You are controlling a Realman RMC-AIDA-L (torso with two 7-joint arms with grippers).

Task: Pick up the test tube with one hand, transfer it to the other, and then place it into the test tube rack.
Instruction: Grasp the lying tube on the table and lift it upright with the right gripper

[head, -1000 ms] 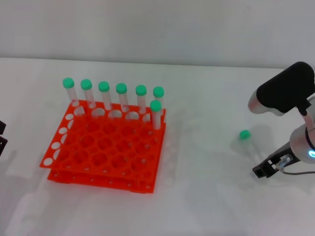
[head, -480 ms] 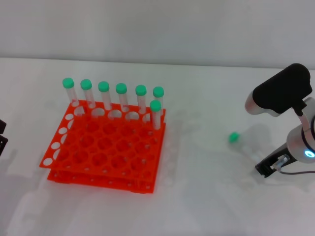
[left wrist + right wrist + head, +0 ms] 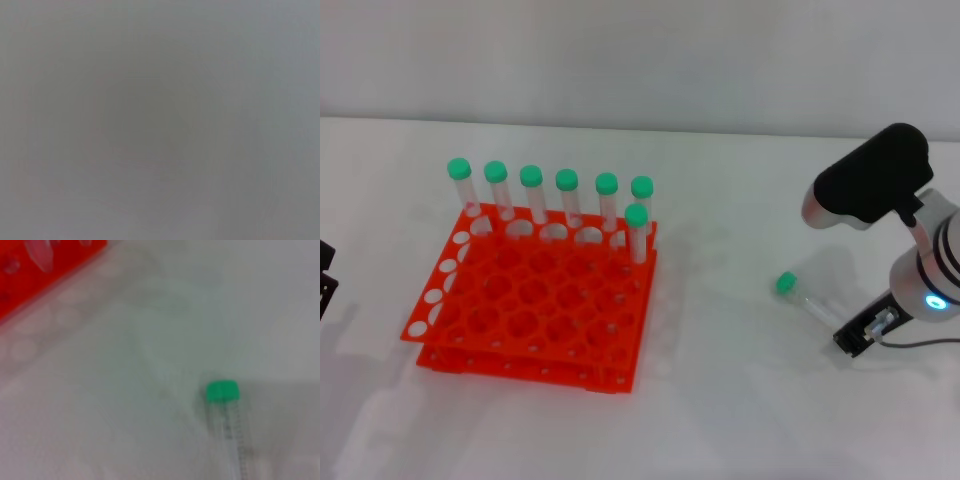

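A clear test tube with a green cap (image 3: 786,283) slants over the white table at the right. Its tapered end runs into my right gripper (image 3: 848,338), whose black fingers are shut on it. The right wrist view shows the same tube (image 3: 226,412), cap away from the camera, over bare table. The orange-red test tube rack (image 3: 520,350) stands at the left of the table, and a corner of it shows in the right wrist view (image 3: 30,275). Several alike green-capped tubes (image 3: 568,195) stand upright along its far rows. My left gripper (image 3: 325,285) shows only as a black part at the left edge.
White table surface lies between the rack and the right arm. A pale wall (image 3: 640,60) runs behind the table. A cable (image 3: 920,345) trails from the right wrist. The left wrist view shows only flat grey.
My right arm has shifted left and turned. The tube's green cap has moved left and slightly down with it, toward the rack. The left gripper has not moved.
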